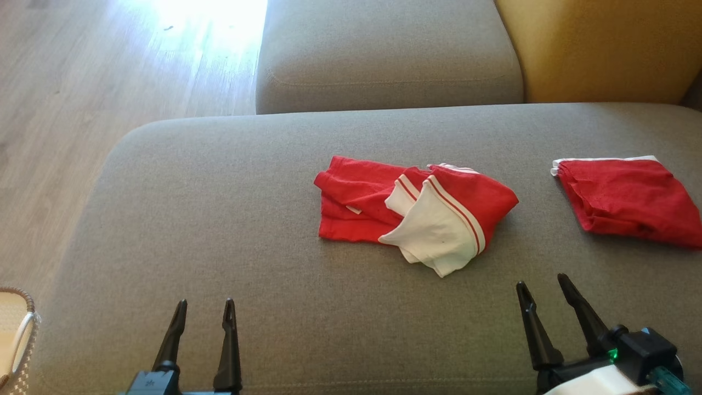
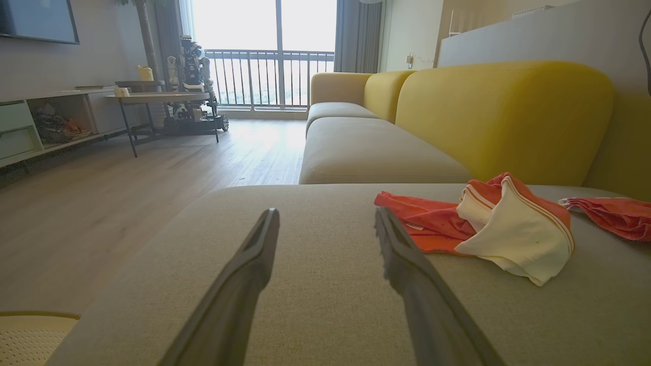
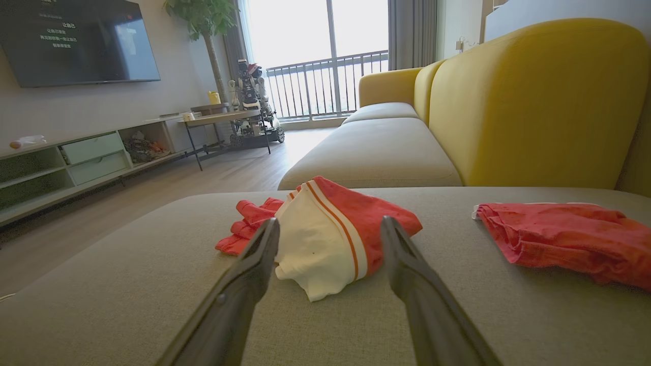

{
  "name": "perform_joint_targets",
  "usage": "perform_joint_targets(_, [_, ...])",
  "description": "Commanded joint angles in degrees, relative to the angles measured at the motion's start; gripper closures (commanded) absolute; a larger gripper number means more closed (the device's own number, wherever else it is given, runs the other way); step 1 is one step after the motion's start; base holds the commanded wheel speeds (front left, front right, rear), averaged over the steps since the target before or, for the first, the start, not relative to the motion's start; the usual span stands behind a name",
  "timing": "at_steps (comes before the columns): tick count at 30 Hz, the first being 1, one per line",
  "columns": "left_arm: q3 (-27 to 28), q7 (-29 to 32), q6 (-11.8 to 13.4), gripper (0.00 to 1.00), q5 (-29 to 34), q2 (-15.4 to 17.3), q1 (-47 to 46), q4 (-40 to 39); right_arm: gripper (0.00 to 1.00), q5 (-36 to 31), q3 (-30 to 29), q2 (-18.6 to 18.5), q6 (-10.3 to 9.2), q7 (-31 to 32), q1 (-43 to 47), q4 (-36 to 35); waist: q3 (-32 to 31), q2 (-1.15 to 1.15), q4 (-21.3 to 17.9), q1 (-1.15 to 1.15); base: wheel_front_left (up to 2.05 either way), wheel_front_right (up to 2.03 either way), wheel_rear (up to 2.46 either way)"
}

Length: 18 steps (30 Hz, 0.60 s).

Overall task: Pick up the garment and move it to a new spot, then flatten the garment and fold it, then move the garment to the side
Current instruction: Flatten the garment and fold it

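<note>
A crumpled red garment [image 1: 417, 211] with a white, red-striped part lies in the middle of the grey sofa cushion [image 1: 219, 219]. My left gripper [image 1: 205, 302] is open near the cushion's front edge, well to the left of the garment. My right gripper [image 1: 541, 280] is open too, just in front of the garment's right end and apart from it. In the left wrist view the garment [image 2: 488, 223] lies to the right, beyond the open left gripper [image 2: 325, 211]. In the right wrist view the garment [image 3: 325, 244] lies straight ahead, past the fingertips of the open right gripper [image 3: 330, 220].
A second red cloth [image 1: 630, 200] lies folded flat at the cushion's right side. Behind are another grey seat cushion [image 1: 384, 55] and a yellow backrest [image 1: 592, 49]. Wooden floor [image 1: 82, 109] runs along the left, with a woven basket [image 1: 16, 334] at the lower left.
</note>
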Motion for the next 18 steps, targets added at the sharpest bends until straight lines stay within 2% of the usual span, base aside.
perform_joint_targets(1, [1.7, -0.7, -0.1, 0.0, 0.4, -0.6, -2.2, -1.7, 0.0, -0.3, 1.3, -0.6, -0.02, -0.5, -1.3, -1.7, 0.1, 0.0, 0.0, 0.0, 0.0, 0.0, 0.0])
perform_joint_targets(11, [-0.5, -0.7, -1.4, 0.0, -0.1, -0.7, -4.4, 0.1, 0.0, -1.0, 1.8, -0.6, -0.02, -0.5, -2.1, -1.8, 1.7, 0.0, -2.7, 0.0, 0.0, 0.0, 0.0])
perform_joint_targets(15, [-4.6, -0.7, -3.2, 0.0, -0.3, -0.7, -9.6, 1.8, 0.0, -1.5, 1.9, -0.6, -0.02, -0.5, -2.6, -2.1, 3.7, 0.0, -4.5, 0.0, 0.0, 0.0, 0.0])
perform_joint_targets(18, [-8.4, -0.7, -5.6, 0.0, -0.8, -0.7, -15.8, 4.9, 0.0, -1.9, 2.0, -0.6, -0.02, -0.5, -3.3, -2.4, 5.7, 0.0, -5.9, 0.0, 0.0, 0.0, 0.0])
